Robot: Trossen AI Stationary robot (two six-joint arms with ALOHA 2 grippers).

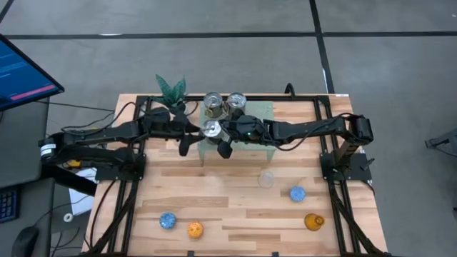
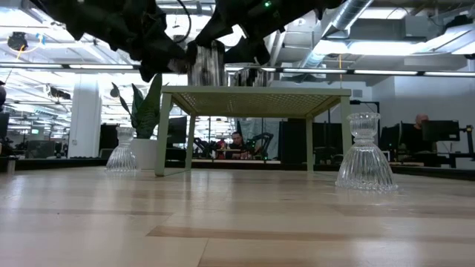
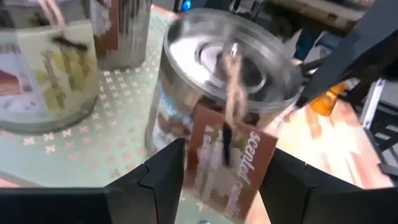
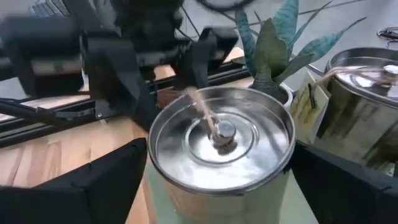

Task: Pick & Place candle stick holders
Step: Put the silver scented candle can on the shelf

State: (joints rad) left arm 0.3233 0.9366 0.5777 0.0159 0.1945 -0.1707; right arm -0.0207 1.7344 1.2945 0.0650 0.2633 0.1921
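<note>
Three shiny silver candle tins with paper tags are on the pale green perforated stand (image 1: 260, 118). Two stand at its far edge (image 1: 212, 102) (image 1: 235, 102). The third (image 1: 212, 128) (image 2: 206, 63) is upright at the stand's left side, its bottom at the stand's top. My right gripper (image 4: 217, 180) comes from the right and is closed on that tin, one finger on each side, touching its wall. My left gripper (image 3: 224, 180) comes from the left and is open just short of the tin. The tin's tag (image 3: 230, 162) shows in the gap between its fingers.
On the wooden table near the front lie a clear glass holder (image 1: 266, 178) (image 2: 366, 152), two blue ones (image 1: 297, 193) (image 1: 168, 221), an orange one (image 1: 195, 230) and an amber one (image 1: 313, 222). A leafy plant (image 1: 171, 89) stands at the stand's far left. Another clear holder (image 2: 122, 157) shows left of the stand.
</note>
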